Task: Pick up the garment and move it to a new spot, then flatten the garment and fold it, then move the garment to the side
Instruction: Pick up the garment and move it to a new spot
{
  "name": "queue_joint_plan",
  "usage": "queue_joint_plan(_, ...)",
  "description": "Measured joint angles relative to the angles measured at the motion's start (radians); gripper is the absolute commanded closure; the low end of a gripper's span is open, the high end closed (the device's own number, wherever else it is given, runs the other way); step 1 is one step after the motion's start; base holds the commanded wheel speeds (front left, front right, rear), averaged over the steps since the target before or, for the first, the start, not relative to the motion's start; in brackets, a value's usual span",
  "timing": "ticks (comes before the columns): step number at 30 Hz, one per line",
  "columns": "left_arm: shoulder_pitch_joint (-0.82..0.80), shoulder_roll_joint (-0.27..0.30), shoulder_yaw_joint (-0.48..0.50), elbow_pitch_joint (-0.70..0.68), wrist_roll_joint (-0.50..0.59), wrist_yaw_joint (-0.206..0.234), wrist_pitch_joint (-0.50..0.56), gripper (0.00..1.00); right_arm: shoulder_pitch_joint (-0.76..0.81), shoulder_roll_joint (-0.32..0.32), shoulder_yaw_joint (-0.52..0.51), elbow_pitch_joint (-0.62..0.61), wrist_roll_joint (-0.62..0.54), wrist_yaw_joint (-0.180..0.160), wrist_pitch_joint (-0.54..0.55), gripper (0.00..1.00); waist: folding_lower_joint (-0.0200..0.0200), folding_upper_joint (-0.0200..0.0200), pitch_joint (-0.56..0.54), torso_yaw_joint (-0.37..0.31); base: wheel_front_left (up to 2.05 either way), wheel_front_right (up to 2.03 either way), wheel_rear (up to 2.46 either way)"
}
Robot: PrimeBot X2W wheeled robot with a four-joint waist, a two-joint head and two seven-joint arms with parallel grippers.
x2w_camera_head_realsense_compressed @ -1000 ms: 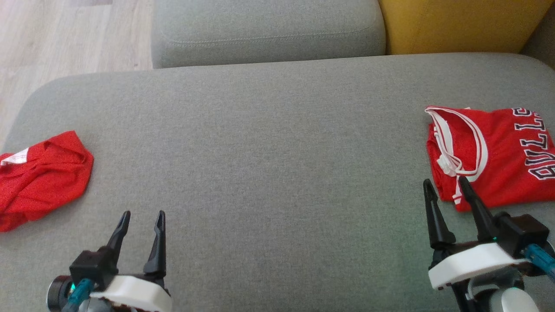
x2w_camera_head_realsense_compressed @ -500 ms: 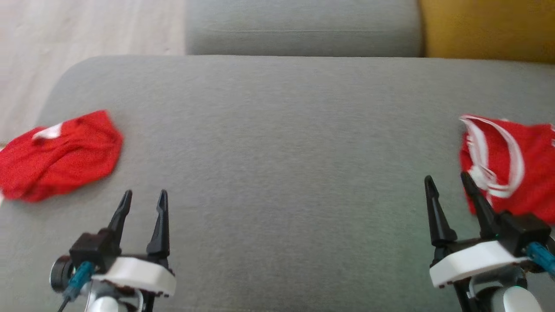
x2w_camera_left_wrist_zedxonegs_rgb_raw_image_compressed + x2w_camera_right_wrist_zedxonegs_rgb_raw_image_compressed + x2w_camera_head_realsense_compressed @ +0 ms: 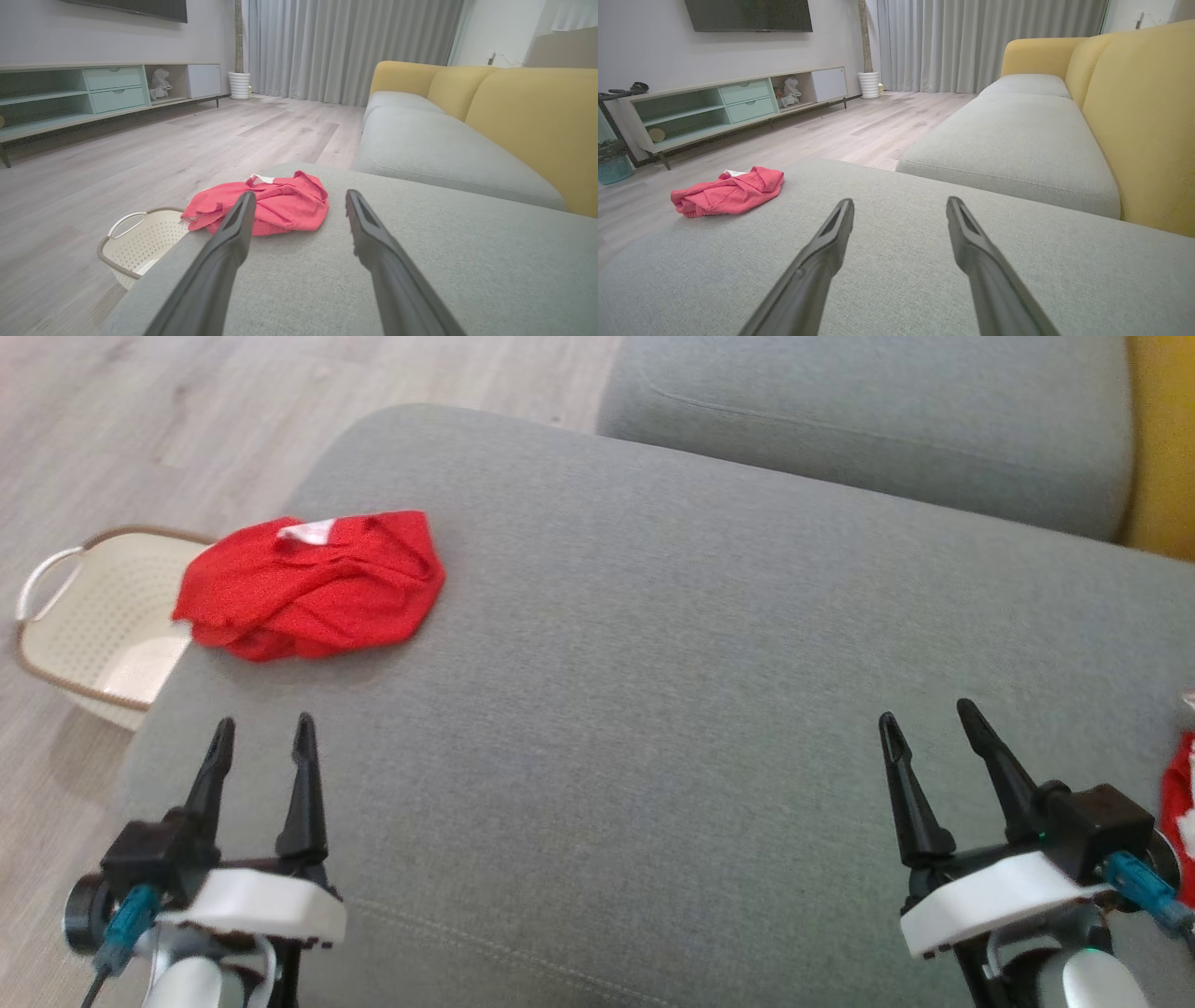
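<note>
While the left gripper [image 3: 263,721] and the right gripper [image 3: 926,712] stand open and empty, the crumpled red garment [image 3: 308,583] lies ahead of the left one, well apart, at the far left corner of the cushion [image 3: 653,663]. Since a second ago the camera turned left: the folded jersey [image 3: 1174,784] is only a strip at the right edge. Two red garments, one basket [image 3: 93,616].

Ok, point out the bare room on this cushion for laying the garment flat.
Bare: the wide middle of the gray cushion, between the crumpled red garment at its far left corner and the red cloth at the right edge, ahead of the left hand and right hand. Crowded: that left corner.
</note>
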Motion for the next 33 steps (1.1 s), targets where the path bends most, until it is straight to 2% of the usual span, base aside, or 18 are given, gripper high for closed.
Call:
queue_joint_plan(6,0.037,0.001,0.030,-0.014,0.004,0.007,0.000,0.00,0.000,0.000,0.005,0.000,0.000,0.000,0.000,0.00,0.0000,0.0000,-0.013,0.035,0.00,0.00,0.00)
queue_joint_plan(15,0.032,-0.001,0.046,-0.019,0.012,0.007,0.000,0.00,0.000,0.000,0.004,-0.007,0.000,0.000,0.016,0.00,0.0000,0.0000,0.009,0.029,0.00,0.00,0.00)
queue_joint_plan(20,-0.041,-0.018,0.076,0.036,-0.005,-0.009,0.000,0.00,-0.011,0.000,0.003,-0.031,-0.002,0.000,0.041,0.00,0.0000,0.0000,0.056,0.020,0.00,0.00,0.00)
queue_joint_plan(26,-0.254,-0.016,0.123,0.264,-0.050,-0.051,-0.003,0.00,-0.099,0.000,0.032,-0.068,-0.046,0.000,0.086,0.00,0.0001,0.0000,0.155,-0.002,0.00,0.00,0.00)
queue_joint_plan(27,-0.343,-0.008,0.135,0.387,-0.073,-0.066,0.002,0.00,-0.133,-0.001,0.034,-0.079,-0.058,0.000,0.099,0.00,0.0001,0.0000,0.195,-0.009,0.00,0.00,0.00)
queue_joint_plan(33,-0.565,0.019,0.137,0.747,-0.098,-0.131,0.027,0.00,-0.181,-0.002,0.041,-0.098,-0.082,0.000,0.123,0.00,0.0003,0.0000,0.309,-0.031,0.00,0.00,0.00)
